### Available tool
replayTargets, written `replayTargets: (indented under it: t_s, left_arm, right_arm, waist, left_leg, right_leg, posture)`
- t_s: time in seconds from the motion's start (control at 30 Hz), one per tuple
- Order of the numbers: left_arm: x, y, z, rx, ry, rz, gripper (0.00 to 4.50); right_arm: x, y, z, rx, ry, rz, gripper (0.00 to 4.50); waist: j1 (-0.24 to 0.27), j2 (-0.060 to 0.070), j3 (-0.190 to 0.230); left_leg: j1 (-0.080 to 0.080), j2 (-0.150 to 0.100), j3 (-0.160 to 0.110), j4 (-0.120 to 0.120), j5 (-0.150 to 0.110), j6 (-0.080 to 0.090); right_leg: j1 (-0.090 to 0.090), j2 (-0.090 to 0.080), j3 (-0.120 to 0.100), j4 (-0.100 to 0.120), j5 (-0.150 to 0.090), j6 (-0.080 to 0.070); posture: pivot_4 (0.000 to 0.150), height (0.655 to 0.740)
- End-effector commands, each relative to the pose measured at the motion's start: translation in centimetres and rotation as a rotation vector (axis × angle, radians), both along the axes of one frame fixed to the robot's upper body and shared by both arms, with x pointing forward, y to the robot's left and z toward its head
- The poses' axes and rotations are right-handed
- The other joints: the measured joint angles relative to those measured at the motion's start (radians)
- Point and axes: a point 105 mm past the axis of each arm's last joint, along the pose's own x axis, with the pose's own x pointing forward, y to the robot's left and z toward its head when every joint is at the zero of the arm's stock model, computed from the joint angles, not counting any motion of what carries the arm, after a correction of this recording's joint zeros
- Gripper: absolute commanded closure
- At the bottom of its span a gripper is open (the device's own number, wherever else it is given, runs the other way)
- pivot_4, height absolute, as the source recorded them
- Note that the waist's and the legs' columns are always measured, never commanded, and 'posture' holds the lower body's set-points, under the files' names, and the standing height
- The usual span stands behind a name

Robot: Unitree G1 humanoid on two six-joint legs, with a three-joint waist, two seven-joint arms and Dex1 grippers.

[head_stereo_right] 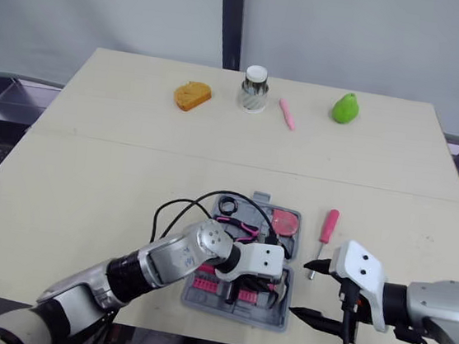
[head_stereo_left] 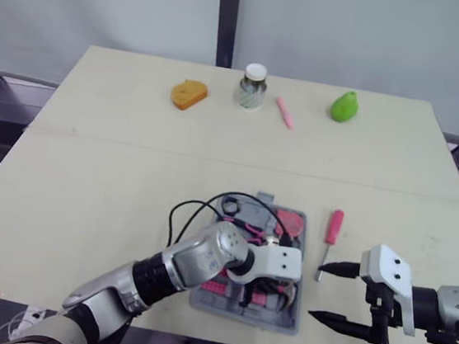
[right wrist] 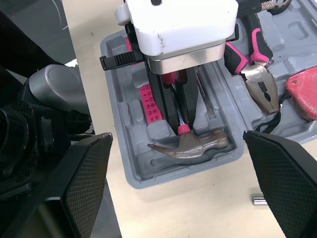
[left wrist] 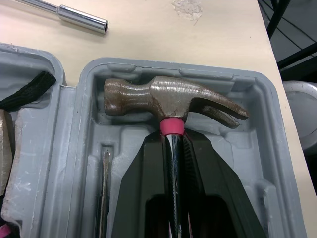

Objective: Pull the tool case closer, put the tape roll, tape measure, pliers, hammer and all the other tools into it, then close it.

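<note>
**Left gripper [left wrist: 173, 141] gripping the hammer [left wrist: 168, 99] inside the open case [head_stereo_left: 279, 320]**

Closest to us, at the near edge of the pale table [head_stereo_left: 113, 175], the grey case is lying flat with its lid open. We are seeing the left gripper reaching down into it. Its two black fingers [left wrist: 141, 183] are pressing on either side of the hammer's steel shaft, just below the pink collar. The hammer's steel head is resting in a moulded slot at the right side of the case, with its claw pointing toward the near table edge. A slim blade [left wrist: 104, 188] is lying in a narrow slot just beside the handle.

Farther along inside the case, pliers [right wrist: 257, 64] with pink handles are lying, and a red tape measure [head_stereo_left: 292, 222] is sitting in the far right corner.

Just right of the case, the right gripper [head_stereo_left: 327, 294] is hovering over the table with its fingers spread wide, holding nothing. A pink-handled screwdriver [head_stereo_left: 333, 229] is lying on the table between it and the case. The metal shaft is pointing toward the near table edge, and the gripper is not touching it.

Along the far side of the table, well apart from the case, four things are standing in a row:
- an orange bread-shaped piece [head_stereo_left: 188, 94]
- a jar [head_stereo_left: 253, 87] with a white lid
- a pink stick [head_stereo_left: 284, 112]
- a green pear [head_stereo_left: 344, 107]
</note>
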Motion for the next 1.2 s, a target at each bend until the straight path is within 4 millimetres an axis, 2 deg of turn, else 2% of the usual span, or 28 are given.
replayTargets:
  t_s: [0.03,0.3,0.5,0.7,0.83,1.07,1.2]
  left_arm:
    - [-0.2,-0.6,0.5,-0.024,-0.02,-0.02,4.45]
    - [-0.1,-0.6,0.4,-0.029,-0.012,-0.012,4.45]
    - [-1.0,-0.6,1.2,-0.055,0.043,-0.03,1.74]
    - [-1.8,-0.6,2.8,-0.093,0.091,-0.035,1.74]
    - [-1.4,0.1,3.9,-0.128,0.102,-0.002,1.74]
    - [2.7,3.4,6.7,-0.371,0.056,0.093,1.74]
    - [3.8,5.9,6.5,-0.452,0.065,0.112,1.74]
  right_arm:
    - [-0.1,0.3,0.8,0.015,-0.038,0.009,0.0]
    - [-0.2,0.4,0.7,0.017,-0.034,0.009,0.0]
    - [-0.3,0.3,0.7,0.022,-0.032,0.009,0.0]
    - [-0.3,0.5,1.0,0.038,-0.031,0.015,0.0]
    - [-0.1,0.5,1.2,0.048,-0.038,0.013,0.0]
    - [0.9,0.5,2.1,0.073,-0.072,0.001,0.0]
    - [1.3,0.9,2.7,0.093,-0.092,0.008,0.0]
  waist:
    - [0.0,0.0,0.0]
    - [0.0,0.0,0.0]
    - [-0.001,0.0,0.0]
    - [0.0,0.0,0.0]
    - [-0.003,0.0,0.0]
    - [-0.005,0.001,0.0]
    - [-0.005,0.001,-0.001]
  left_leg:
    - [0.0,0.0,0.0,0.0,0.0,0.0]
    - [0.0,0.0,0.0,0.0,0.0,0.0]
    - [0.0,0.0,0.0,0.0,0.0,0.0]
    - [0.0,0.0,0.0,0.001,0.0,0.0]
    - [0.0,0.0,-0.001,0.001,0.0,0.0]
    - [0.0,0.0,-0.001,0.0,0.0,0.0]
    - [0.0,0.0,-0.001,0.001,0.0,0.0]
  right_leg:
    - [0.0,0.0,0.0,0.0,0.0,0.0]
    - [0.0,0.0,0.0,0.0,0.0,0.0]
    - [0.0,0.0,0.0,0.0,0.0,0.0]
    - [0.0,0.0,0.0,0.001,0.0,0.0]
    - [0.0,0.0,0.0,0.001,0.0,0.0]
    - [0.0,0.0,0.0,0.001,0.0,0.0]
    - [0.0,0.0,0.0,0.001,0.0,0.0]
  posture:
    - [0.15,0.74]
    - [0.15,0.74]
    - [0.15,0.74]
    - [0.15,0.74]
    - [0.15,0.74]
    - [0.15,0.74]
    - [0.15,0.74]
